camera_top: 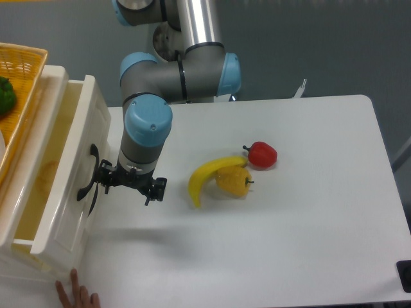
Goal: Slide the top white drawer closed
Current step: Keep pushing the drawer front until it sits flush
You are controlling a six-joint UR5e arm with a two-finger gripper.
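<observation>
The top white drawer (67, 186) juts out from the cabinet at the left, only partly open, with a narrow strip of its inside showing. Its curved black handle (87, 181) faces the table. My gripper (129, 183) hangs below the blue wrist joint right beside that front panel, its left finger (104, 177) at the handle. The black fingers are spread to either side and appear open, with nothing held between them.
A yellow wicker basket (22, 70) with a green vegetable (5, 94) sits on top of the cabinet. A banana (207, 178), a yellow pepper (234, 183) and a red pepper (261, 154) lie mid-table. A person's fingers (74, 295) show at the bottom left.
</observation>
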